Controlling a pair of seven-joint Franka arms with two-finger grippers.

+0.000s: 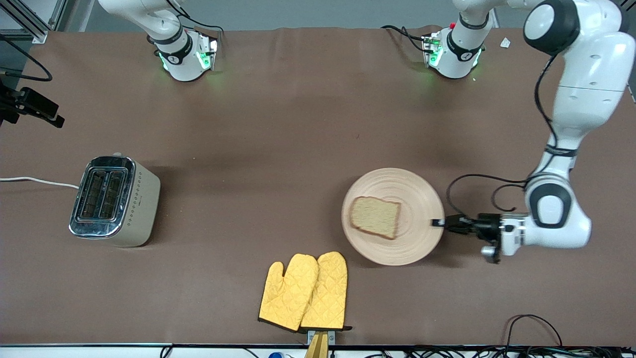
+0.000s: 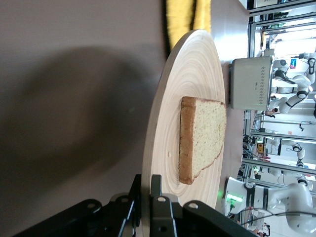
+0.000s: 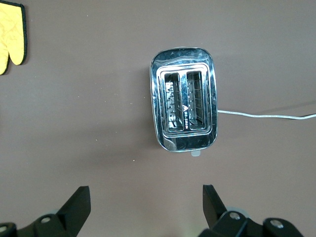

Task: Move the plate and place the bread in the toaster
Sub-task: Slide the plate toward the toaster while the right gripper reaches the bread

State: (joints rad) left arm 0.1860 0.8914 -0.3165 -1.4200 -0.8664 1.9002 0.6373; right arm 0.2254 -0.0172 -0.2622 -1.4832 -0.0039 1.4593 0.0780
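The wooden plate [image 1: 397, 189] is on the left arm's half of the table, with the bread [image 1: 375, 217] lying on it. My left gripper [image 1: 439, 223] is shut on the plate's rim at the edge toward the left arm's end. In the left wrist view its fingers [image 2: 159, 190] pinch the rim of the plate [image 2: 187, 79] below the bread [image 2: 205, 133], and a wide shadow lies under the plate. The toaster [image 1: 114, 201] stands toward the right arm's end, slots empty. My right gripper [image 3: 145, 197] is open and empty, high over the toaster [image 3: 184, 106], at the left edge of the front view.
Two yellow oven mitts [image 1: 305, 291] lie near the table's front edge, nearer to the camera than the plate. The toaster's white cord [image 1: 35, 180] runs off the right arm's end of the table. Brown tabletop lies between the toaster and the plate.
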